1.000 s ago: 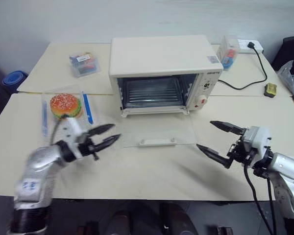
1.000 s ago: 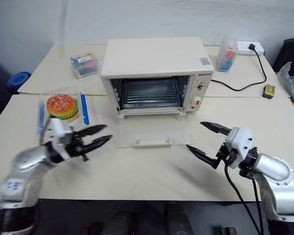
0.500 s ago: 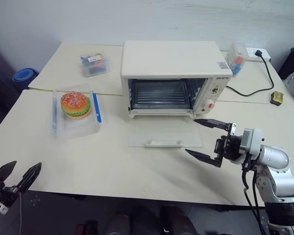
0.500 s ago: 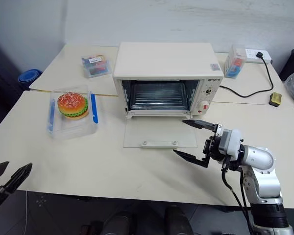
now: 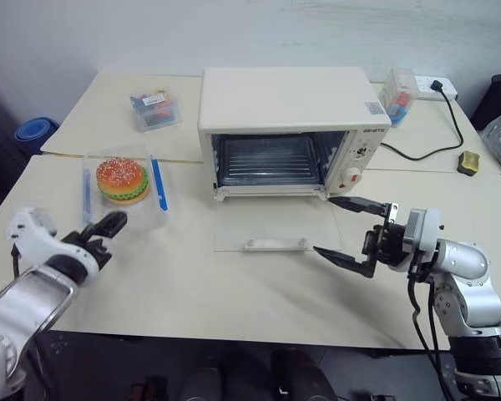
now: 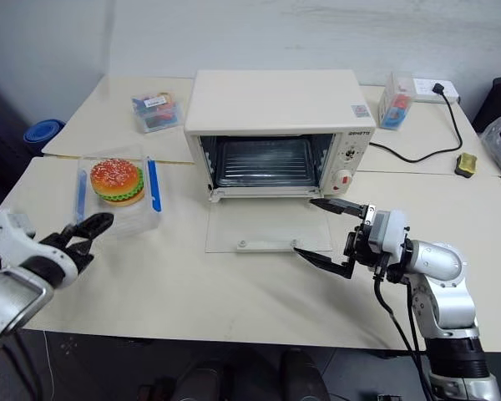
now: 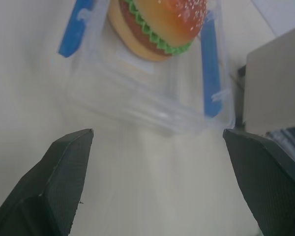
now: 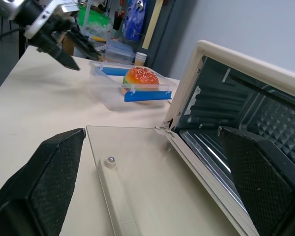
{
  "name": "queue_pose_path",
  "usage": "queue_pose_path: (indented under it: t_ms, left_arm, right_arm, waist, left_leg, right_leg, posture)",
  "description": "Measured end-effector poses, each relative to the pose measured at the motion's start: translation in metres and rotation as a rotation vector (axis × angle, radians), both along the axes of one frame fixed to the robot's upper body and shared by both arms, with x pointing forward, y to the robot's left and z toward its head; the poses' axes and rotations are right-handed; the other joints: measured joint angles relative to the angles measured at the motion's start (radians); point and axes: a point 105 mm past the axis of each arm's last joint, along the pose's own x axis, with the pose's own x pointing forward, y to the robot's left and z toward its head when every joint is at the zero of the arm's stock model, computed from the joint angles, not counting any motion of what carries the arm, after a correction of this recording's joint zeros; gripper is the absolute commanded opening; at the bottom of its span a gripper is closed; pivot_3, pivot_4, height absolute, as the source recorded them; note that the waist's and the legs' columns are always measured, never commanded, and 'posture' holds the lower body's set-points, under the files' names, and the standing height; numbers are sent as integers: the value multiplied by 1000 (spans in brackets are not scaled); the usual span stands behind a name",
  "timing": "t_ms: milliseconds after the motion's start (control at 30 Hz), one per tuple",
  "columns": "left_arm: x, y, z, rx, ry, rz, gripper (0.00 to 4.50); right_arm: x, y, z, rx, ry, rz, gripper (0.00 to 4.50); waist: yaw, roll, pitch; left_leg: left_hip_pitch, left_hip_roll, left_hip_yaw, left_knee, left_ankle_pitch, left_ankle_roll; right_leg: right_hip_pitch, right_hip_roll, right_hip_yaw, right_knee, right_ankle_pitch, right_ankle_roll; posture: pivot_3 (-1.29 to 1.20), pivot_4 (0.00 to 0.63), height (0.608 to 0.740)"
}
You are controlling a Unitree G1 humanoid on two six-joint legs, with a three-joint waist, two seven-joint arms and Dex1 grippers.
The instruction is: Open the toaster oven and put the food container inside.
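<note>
Two risks stand out, starting at the left. The left gripper point(image 5: 108, 224) hangs just short of the food container point(image 5: 121, 189), its fingers spread wide and empty, lined up on the near wall of the clear box. That box is shallow and slick, so a pinch on a wall may slip or tip it and roll the toy burger point(image 5: 119, 180); a push instead of a grasp would likely slide it toward the back of the worktop point(image 5: 234, 292). The container sits near the left edge of the worktop, so there is little margin on that side, while bare surface runs from it to the toaster oven point(image 5: 288, 125). The oven stands open, its glass door point(image 5: 271, 232) lying flat on the worktop with the bar handle point(image 5: 274, 244) at the near side. Carried low, the container could catch that door or handle, so it probably needs lifting over them. To the right, the right gripper point(image 5: 351, 236) hovers wide open and empty beside the door's right corner, where it could crowd the approach. The power cord point(image 5: 430, 117) lies well behind.
</note>
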Motion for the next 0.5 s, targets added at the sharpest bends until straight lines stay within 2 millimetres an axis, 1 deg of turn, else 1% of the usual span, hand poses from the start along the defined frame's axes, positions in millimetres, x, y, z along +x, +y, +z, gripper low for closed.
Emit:
queue_pose_path:
  t_ms: [67,133,233,367,467,500]
  left_arm:
    - [10,4,1,-43,25,70,4484]
    - [15,13,-4,-83,73,157,4484]
    - [22,14,-14,-126,140,199,4484]
    - [32,12,-18,-168,189,204,4484]
    - [34,17,-20,-161,212,221,3933]
    - [34,19,-21,-160,222,220,3679]
  right_arm:
    - [-1,1,0,-2,12,-1,4500]
    - [-2,3,1,-1,13,-1,4500]
    - [-5,4,0,1,27,-6,4500]
    - [-6,7,4,9,23,-18,4500]
    - [-5,8,6,21,23,-37,4500]
    - [-4,8,6,22,24,-41,4500]
  waist:
    - [2,0,0]
    - [1,0,0]
    - [5,0,0]
    - [6,0,0]
    - [3,0,0]
    - [2,0,0]
  left_leg:
    - [0,0,1,0,2,-3]
    - [0,1,2,0,2,-3]
    - [-1,0,2,1,2,-3]
    - [-1,0,2,1,2,-3]
    - [-1,0,2,1,2,-3]
    - [-1,0,2,1,3,-4]
  right_leg:
    - [-1,1,1,0,0,0]
    - [-1,2,1,0,0,0]
    - [-1,2,1,0,0,0]
    - [-1,1,1,0,0,0]
    - [-1,2,2,0,0,0]
    - [-1,2,2,0,0,0]
  posture:
    - [0,150,740]
    - [0,150,740]
    - [0,150,740]
    - [0,150,740]
    - [0,150,740]
    - [0,150,740]
